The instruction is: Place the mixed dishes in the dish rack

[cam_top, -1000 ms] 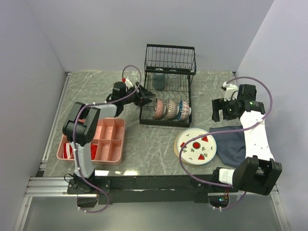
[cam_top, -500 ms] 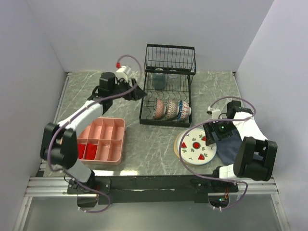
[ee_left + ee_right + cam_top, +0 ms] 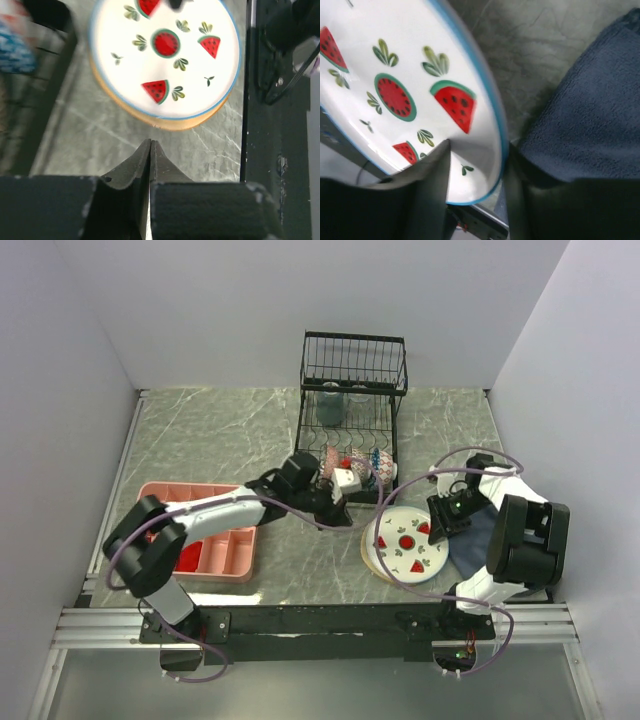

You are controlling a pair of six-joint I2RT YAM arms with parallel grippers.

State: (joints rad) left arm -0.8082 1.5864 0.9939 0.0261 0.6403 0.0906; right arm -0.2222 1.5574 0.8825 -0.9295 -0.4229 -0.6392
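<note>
The white watermelon plate (image 3: 405, 543) lies on the tan plate, whose orange rim (image 3: 170, 123) shows under it, on the table in front of the black wire dish rack (image 3: 352, 390). My right gripper (image 3: 438, 527) is open around the watermelon plate's right rim (image 3: 492, 125), one finger (image 3: 432, 170) on top and the other outside the rim. My left gripper (image 3: 348, 512) is shut and empty (image 3: 150, 143), low over the table just left of the plates. The blue bowl (image 3: 383, 466) and pinkish-brown bowl (image 3: 330, 462) stand in the rack's lower slots, partly hidden by my left wrist.
A dark blue-grey cloth (image 3: 482, 540) lies right of the plates, under my right gripper (image 3: 590, 110). The pink compartment tray (image 3: 215, 540) with red pieces sits at the front left. Glass jars (image 3: 331, 403) stand at the back of the rack. The black front rail (image 3: 280, 125) runs near the plates.
My left arm swung from the rack's left side round to its front, ending beside the plates. My right gripper came down from over the cloth onto the watermelon plate's rim.
</note>
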